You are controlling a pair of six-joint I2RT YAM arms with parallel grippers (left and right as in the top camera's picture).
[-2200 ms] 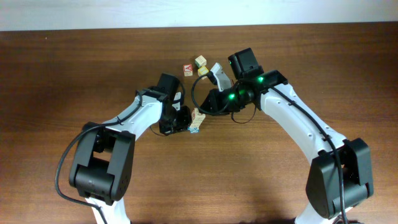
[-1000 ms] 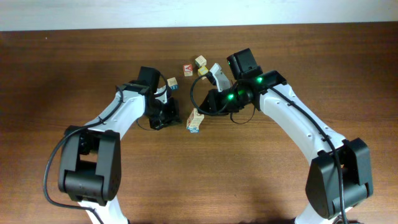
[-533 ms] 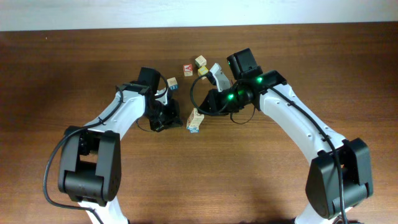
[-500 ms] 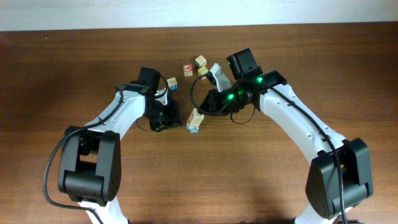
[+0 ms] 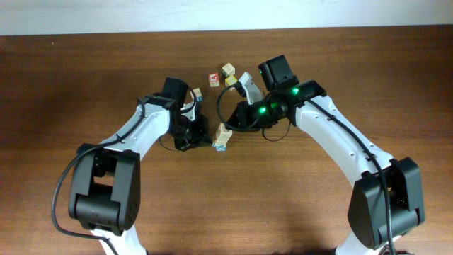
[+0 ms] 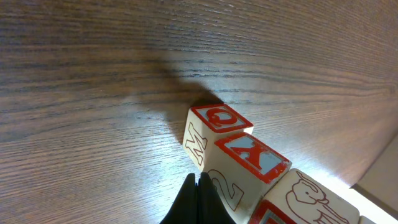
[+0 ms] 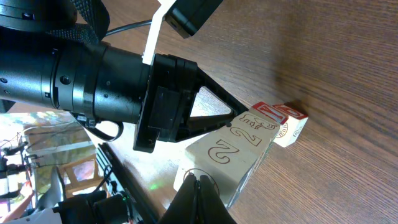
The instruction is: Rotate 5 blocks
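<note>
Partly cropped blocks (image 6: 242, 155), left claw (image 6: 196, 186) closed

The desk (image 6: 93, 74) is dark brown with streaky wood grain. The end block (image 6: 221, 118) is pale wood, its top framed in red around a red letter, with an outlined "M" on its side. The second block (image 6: 252, 155) shows a red letter on light blue, red-bordered. The third block (image 6: 305, 196) bears a brown animal outline. The left arm (image 5: 144, 126) and right arm (image 5: 340, 136) are white with black joints; green lights glow on the right.
</note>
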